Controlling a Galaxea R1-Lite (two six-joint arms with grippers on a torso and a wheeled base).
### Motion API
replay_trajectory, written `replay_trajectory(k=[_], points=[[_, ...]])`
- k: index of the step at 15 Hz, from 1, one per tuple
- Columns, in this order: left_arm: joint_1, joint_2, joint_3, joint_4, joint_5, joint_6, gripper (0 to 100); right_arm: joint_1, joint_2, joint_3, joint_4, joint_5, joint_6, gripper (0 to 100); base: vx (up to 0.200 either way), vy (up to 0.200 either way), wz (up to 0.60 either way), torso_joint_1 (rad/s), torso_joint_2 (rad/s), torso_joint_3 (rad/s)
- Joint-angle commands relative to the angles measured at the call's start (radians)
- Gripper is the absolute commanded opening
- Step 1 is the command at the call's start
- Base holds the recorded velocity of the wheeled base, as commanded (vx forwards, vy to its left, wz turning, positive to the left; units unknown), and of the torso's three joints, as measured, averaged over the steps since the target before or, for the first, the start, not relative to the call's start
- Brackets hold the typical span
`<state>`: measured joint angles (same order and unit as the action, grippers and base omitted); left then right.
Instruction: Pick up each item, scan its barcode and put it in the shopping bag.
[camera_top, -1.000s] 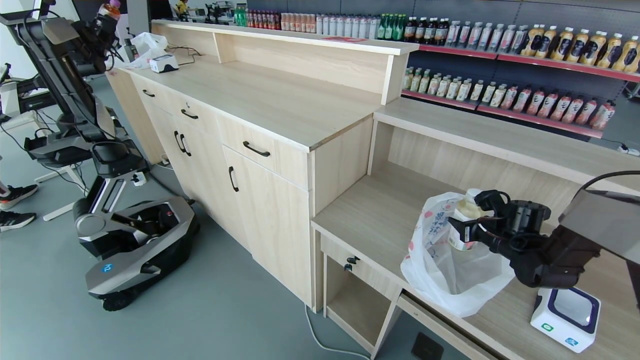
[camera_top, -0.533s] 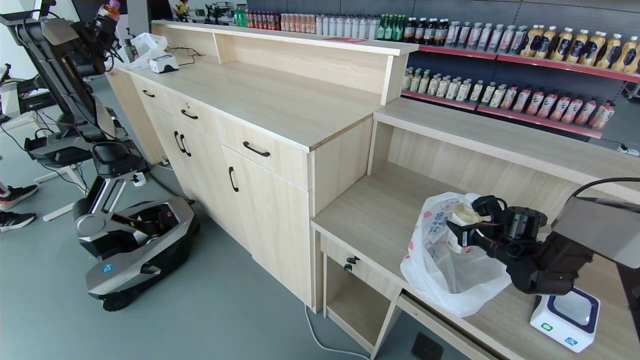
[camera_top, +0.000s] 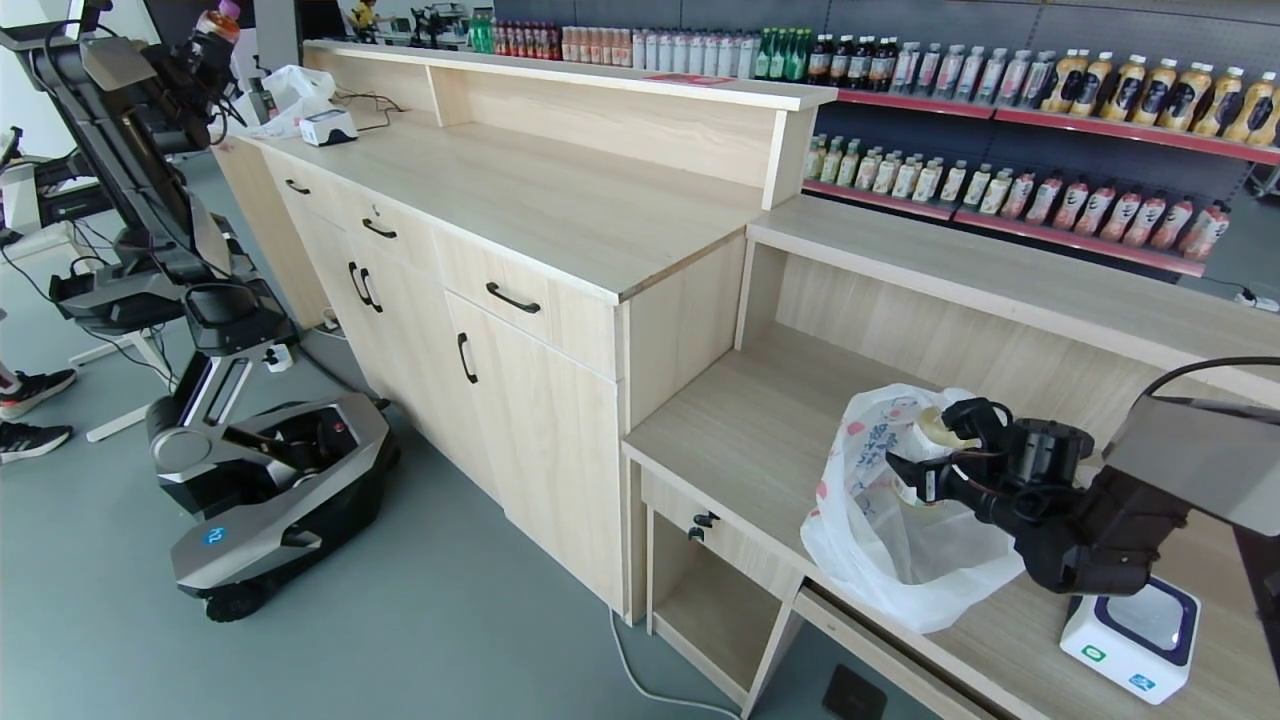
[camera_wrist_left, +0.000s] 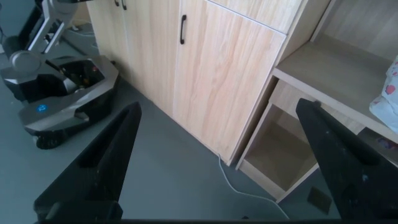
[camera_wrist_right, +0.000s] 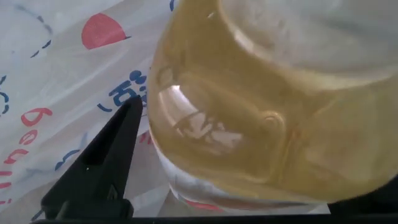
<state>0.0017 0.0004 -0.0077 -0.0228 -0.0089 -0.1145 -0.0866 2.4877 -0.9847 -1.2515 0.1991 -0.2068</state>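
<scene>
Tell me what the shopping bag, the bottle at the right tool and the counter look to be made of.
The shopping bag: thin plastic film, it seems; white, translucent, crinkled, with red and blue print. The bottle: likely clear glossy plastic, though glass cannot be ruled out; amber liquid shows through and highlights glint. The counter: pale wood-grain board, matt, probably laminate.

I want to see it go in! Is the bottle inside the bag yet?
Partly: the bottle has just been let go in the open bag, its top showing above.

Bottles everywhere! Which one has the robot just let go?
The pale yellow bottle at the right gripper, inside the white shopping bag. The ones on the shelves behind the counter stand in rows.
</scene>
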Motion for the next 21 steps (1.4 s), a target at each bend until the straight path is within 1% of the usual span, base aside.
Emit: replay_trajectory(k=[1,3,6,7,9,11,12,13,14,15,17,18,19,20,21], points=[[0.000,0.000,0.000,0.000,0.000,-0.001,100,0.002,-0.066,0.008,0.012,0.002,0.010,100,0.000,0.000,0.00,0.000,0.00,0.000],[0.000,0.000,0.000,0.000,0.000,-0.001,100,0.011,-0.250,0.037,0.116,0.003,0.035,100,0.000,0.000,0.00,0.000,0.00,0.000],[0.000,0.000,0.000,0.000,0.001,-0.001,100,-0.012,-0.540,0.123,0.299,0.002,0.030,100,0.000,0.000,0.00,0.000,0.00,0.000],[0.000,0.000,0.000,0.000,0.000,-0.001,100,-0.028,-0.642,0.169,0.348,0.000,0.026,100,0.000,0.000,0.00,0.000,0.00,0.000],[0.000,0.000,0.000,0.000,0.000,-0.001,100,-0.088,-0.834,0.302,0.388,-0.001,0.003,100,0.000,0.000,0.00,0.000,0.00,0.000],[0.000,0.000,0.000,0.000,0.000,-0.001,100,-0.223,-0.949,0.403,0.392,-0.001,-0.126,100,0.000,0.000,0.00,0.000,0.00,0.000],[0.000,0.000,0.000,0.000,0.000,-0.001,100,-0.283,-0.981,0.402,0.414,-0.006,-0.141,100,0.000,0.000,-0.60,0.002,0.01,0.002],[0.000,0.000,0.000,0.000,0.000,-0.001,100,-0.334,-1.007,0.391,0.465,-0.021,-0.141,100,0.000,0.000,-0.60,-0.007,0.00,0.002],[0.000,0.000,0.000,0.000,0.000,-0.001,100,-0.344,-1.014,0.388,0.472,-0.026,-0.143,100,0.000,0.000,-0.60,0.002,0.00,0.002],[0.000,0.000,0.000,0.000,0.000,-0.001,100,-0.455,-1.069,0.371,0.601,-0.109,-0.148,100,0.000,0.000,-0.60,0.007,0.00,0.002],[0.000,0.000,0.000,0.000,0.001,-0.001,100,-0.558,-1.102,0.317,0.796,-0.162,-0.166,100,0.000,0.000,-0.60,0.005,0.00,0.002],[0.000,0.000,0.000,0.000,0.000,-0.001,100,-0.613,-1.106,0.290,0.888,-0.185,-0.210,100,0.000,0.000,-0.60,-0.002,0.00,0.002],[0.000,0.000,0.000,0.000,0.000,-0.001,100,-0.679,-1.095,0.274,0.962,-0.230,-0.284,100,0.000,0.000,-0.60,-0.002,-0.01,0.002],[0.000,0.000,0.000,0.000,0.000,-0.001,100,-0.745,-1.060,0.271,0.980,-0.259,-0.367,100,0.000,0.000,-0.60,-0.002,0.00,0.002],[0.000,0.000,0.000,0.000,0.000,-0.001,100,-0.794,-1.020,0.276,0.980,-0.259,-0.431,100,0.000,0.000,0.00,0.000,0.00,0.000]])
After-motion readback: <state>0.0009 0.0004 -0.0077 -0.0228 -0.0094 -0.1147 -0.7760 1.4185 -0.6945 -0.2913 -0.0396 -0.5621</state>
